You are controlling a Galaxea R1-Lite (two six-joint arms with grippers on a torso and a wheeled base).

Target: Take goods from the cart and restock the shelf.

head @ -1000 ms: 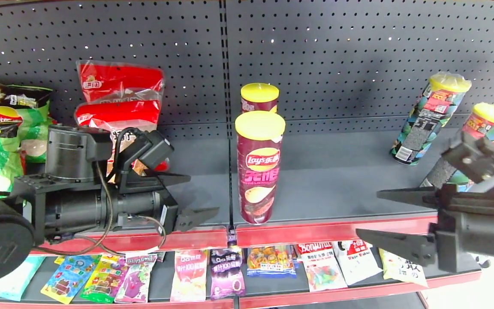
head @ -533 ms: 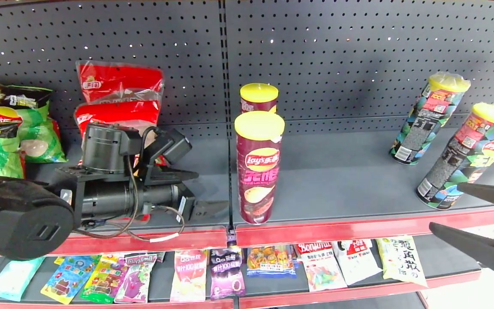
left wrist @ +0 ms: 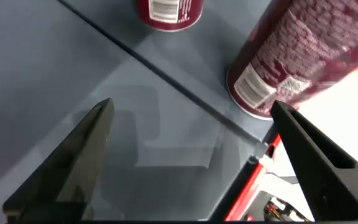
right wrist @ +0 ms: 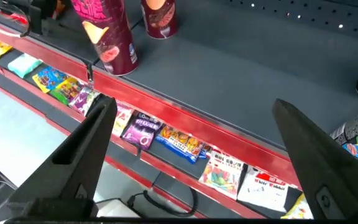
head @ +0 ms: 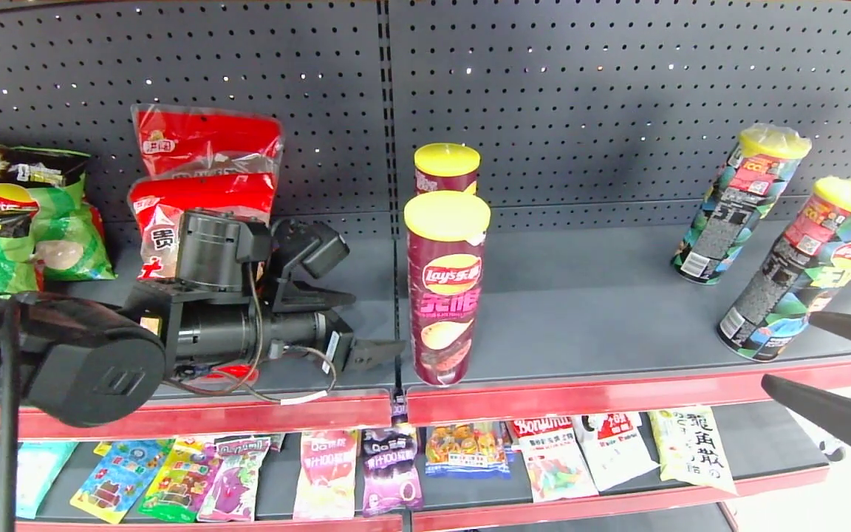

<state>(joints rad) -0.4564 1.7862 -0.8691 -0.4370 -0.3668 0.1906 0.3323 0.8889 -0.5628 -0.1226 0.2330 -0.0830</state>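
Left gripper [head: 379, 323]: gaping wide and empty, it is edging in toward the front chips can [head: 446, 288].
Right gripper [head: 787, 349]: also wide and empty, it is holding still well right of that can.
Can: it is standing upright at the shelf [head: 580, 318] lip.
Meaning: probably a straightening nudge is coming; nothing is being carried.

The shelf [head: 580, 310] looks matt painted metal, the chip can [head: 446, 295] glossy
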